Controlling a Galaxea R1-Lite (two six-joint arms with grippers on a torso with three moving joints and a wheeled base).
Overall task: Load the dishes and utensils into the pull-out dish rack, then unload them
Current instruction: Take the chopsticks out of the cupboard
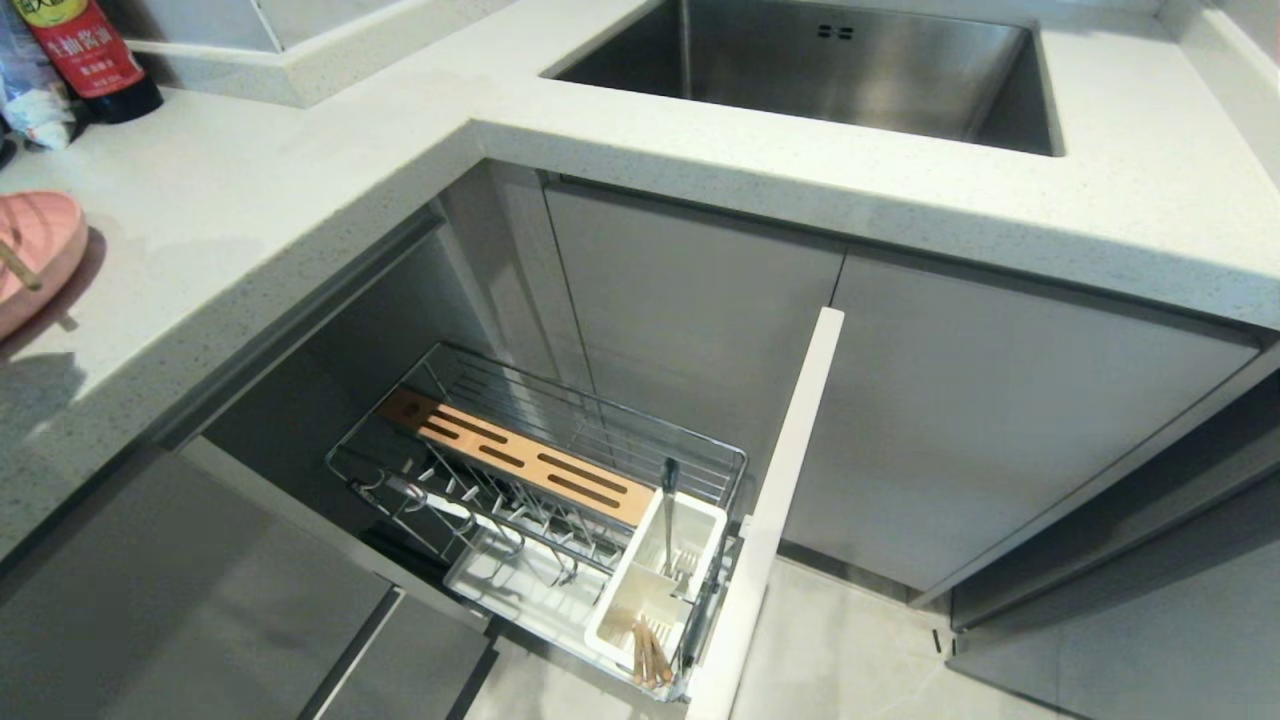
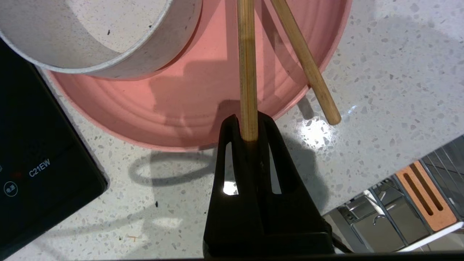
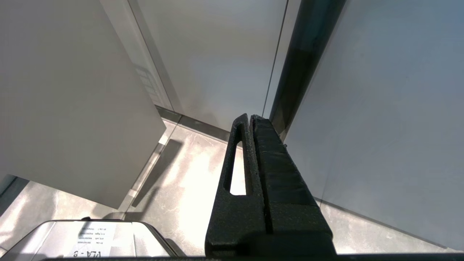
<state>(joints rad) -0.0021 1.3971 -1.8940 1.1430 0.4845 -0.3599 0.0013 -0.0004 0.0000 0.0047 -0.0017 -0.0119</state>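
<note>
In the left wrist view my left gripper (image 2: 248,121) is shut on the near end of one wooden chopstick (image 2: 246,54), which reaches out over the pink plate (image 2: 145,108). A second chopstick (image 2: 304,61) lies across the plate's rim, its end over the counter. The cream speckled bowl (image 2: 108,40) sits on the plate. In the head view the plate (image 1: 35,255) shows at the far left. The pull-out dish rack (image 1: 540,470) stands open below; its white caddy (image 1: 660,580) holds a silver fork (image 1: 670,505) and wooden sticks (image 1: 650,655). My right gripper (image 3: 250,117) hangs shut and empty near the cabinet fronts.
A black induction hob (image 2: 36,163) lies beside the plate. The steel sink (image 1: 830,70) is set in the speckled counter (image 1: 250,200), with a sauce bottle (image 1: 85,50) at the back left. The rack's narrow front panel (image 1: 780,500) juts out over the floor.
</note>
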